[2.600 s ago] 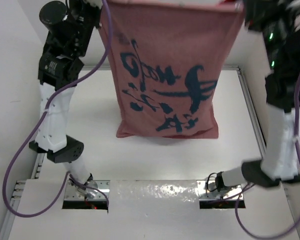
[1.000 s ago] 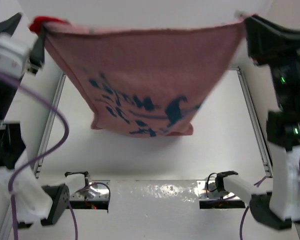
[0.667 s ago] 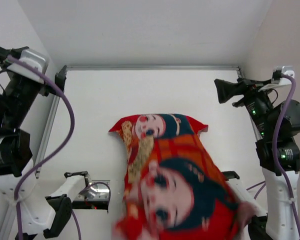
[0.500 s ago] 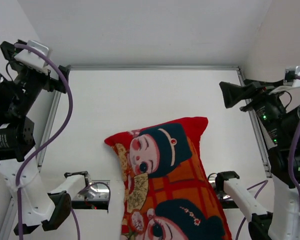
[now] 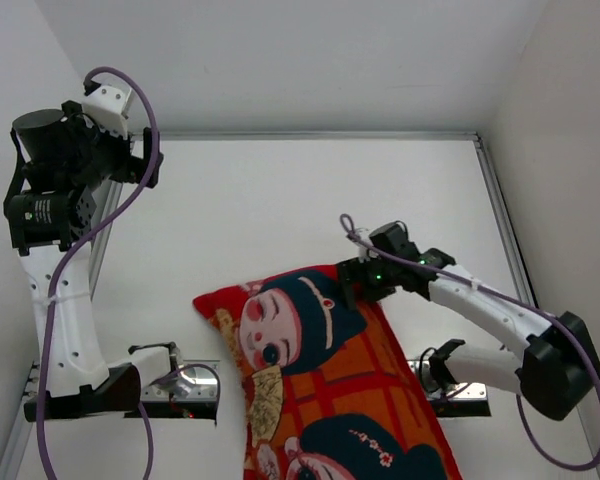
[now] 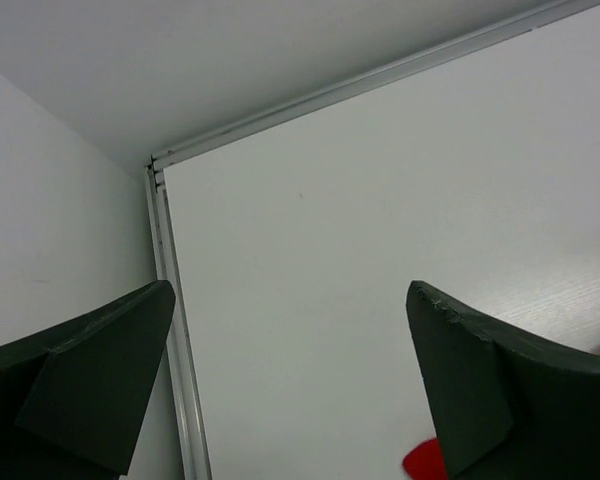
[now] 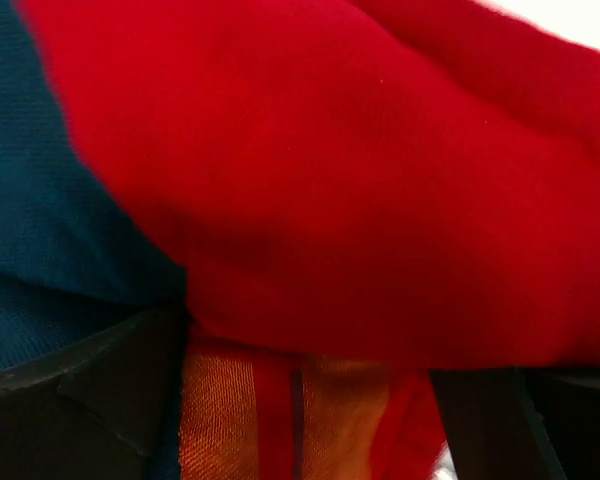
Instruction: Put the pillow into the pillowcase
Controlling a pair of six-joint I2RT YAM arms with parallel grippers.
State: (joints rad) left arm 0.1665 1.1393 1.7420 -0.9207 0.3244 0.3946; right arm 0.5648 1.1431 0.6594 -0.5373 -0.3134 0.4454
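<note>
Pillowcase (image 5: 320, 390) is lying plump on the near half of the table (image 5: 280, 200) in the top view, running from near the middle down and right past the near edge of the picture, its printed faces turned up. Right gripper (image 5: 352, 285) is sitting at the far right corner of the pillowcase, its arm reaching in low from the right. Left gripper (image 5: 150, 168) is hanging high at the far left, well apart from the pillowcase.

Left wrist view: the left gripper (image 6: 290, 295) is standing open, its dark fingers (image 6: 100, 370) spread wide with only bare table between them. A metal rail (image 6: 175, 380) is running along the table's left edge to the far corner. A small bit of the red pillowcase (image 6: 425, 462) is peeking in at the near edge.

Right wrist view: red and teal cloth of the pillowcase (image 7: 330, 200) is filling nearly the whole picture. The right gripper (image 7: 305, 350) is showing its fingers (image 7: 80, 390) wide apart, with the cloth bulging between them; the jaws are just starting to close on it.
</note>
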